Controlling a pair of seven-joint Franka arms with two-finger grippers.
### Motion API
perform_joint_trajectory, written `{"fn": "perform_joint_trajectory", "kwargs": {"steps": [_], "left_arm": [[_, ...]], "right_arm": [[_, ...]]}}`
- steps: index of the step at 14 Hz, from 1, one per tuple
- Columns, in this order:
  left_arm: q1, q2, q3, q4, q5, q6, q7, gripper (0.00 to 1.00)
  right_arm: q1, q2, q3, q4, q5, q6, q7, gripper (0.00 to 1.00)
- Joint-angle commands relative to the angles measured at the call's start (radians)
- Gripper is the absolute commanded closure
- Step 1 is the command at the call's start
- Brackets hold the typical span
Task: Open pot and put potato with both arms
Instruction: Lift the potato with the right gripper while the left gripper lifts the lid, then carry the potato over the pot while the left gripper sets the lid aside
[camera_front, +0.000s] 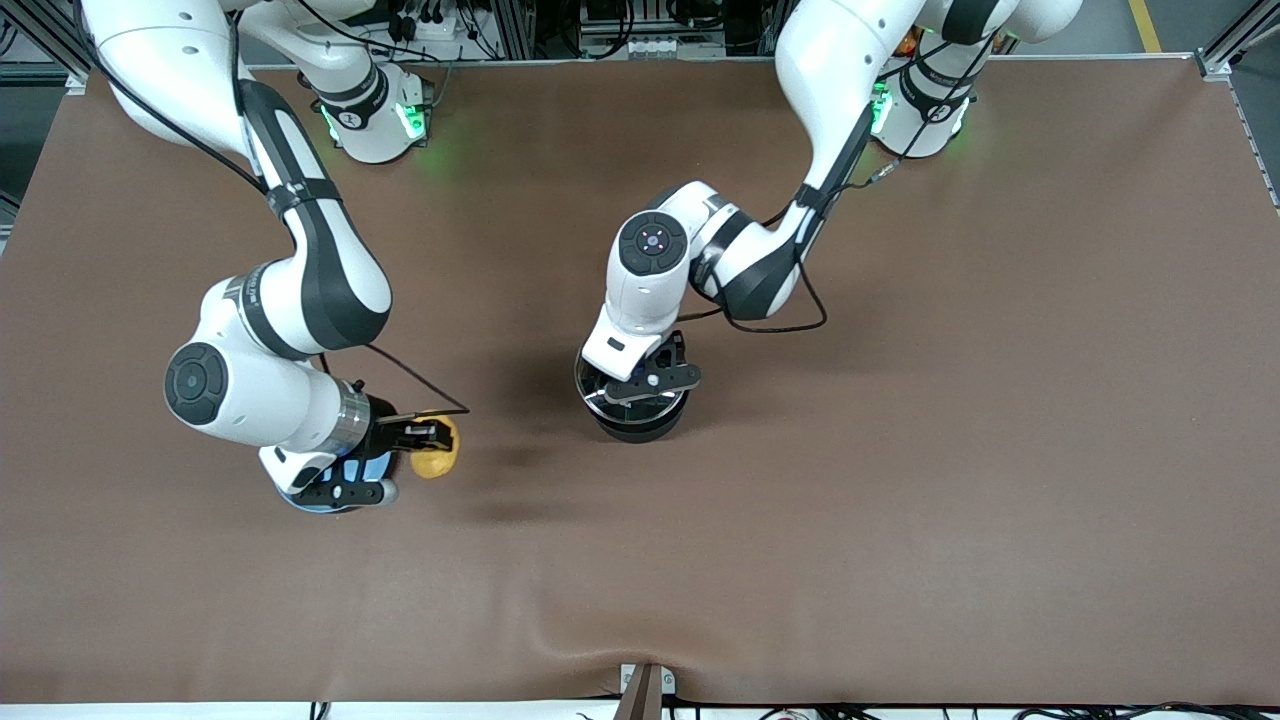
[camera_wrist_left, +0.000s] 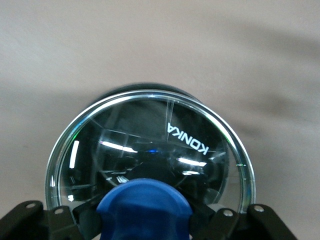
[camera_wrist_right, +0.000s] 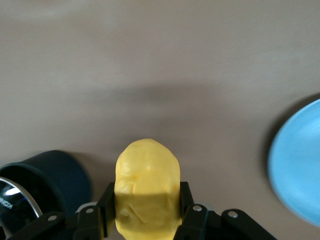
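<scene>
A brown cloth (camera_front: 900, 480) covers the whole surface, matte and evenly lit, with soft dark shadows near its middle. A shallow ripple runs through the cloth along its edge nearest the front camera, where a small metal bracket (camera_front: 645, 685) sits at the middle. Past the cloth's edge by the bases, metal frame rails (camera_front: 560, 30) and black cables (camera_front: 430, 20) show. Grey floor (camera_front: 1175, 25) with a yellow stripe (camera_front: 1147, 25) lies at the corner beside the rails.

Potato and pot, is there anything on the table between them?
No. The front view shows bare brown table between the potato in the right gripper and the pot.
</scene>
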Motion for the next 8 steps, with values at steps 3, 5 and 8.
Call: {"fn": "perform_joint_trajectory", "kwargs": {"steps": [3,5,8], "left_arm": [[0.078,-0.151,0.064,-0.034,-0.026,-0.137,0.323,0.86],[0.126,-0.168,0.069,-0.065,-0.024,-0.16,0.383,0.86],[0.201,-0.231,0.066,-0.19,-0.026,-0.149,0.51,0.87]], "right_arm": [[0.004,-0.018,0.005,-0.018,0.217,-0.037,0.001,1.0],[0.057,-0.017,0.004,-0.018,0.249,-0.023,0.012,1.0],[0.154,-0.015,0.001,-0.023,0.239,0.059,0.08,1.0]]}}
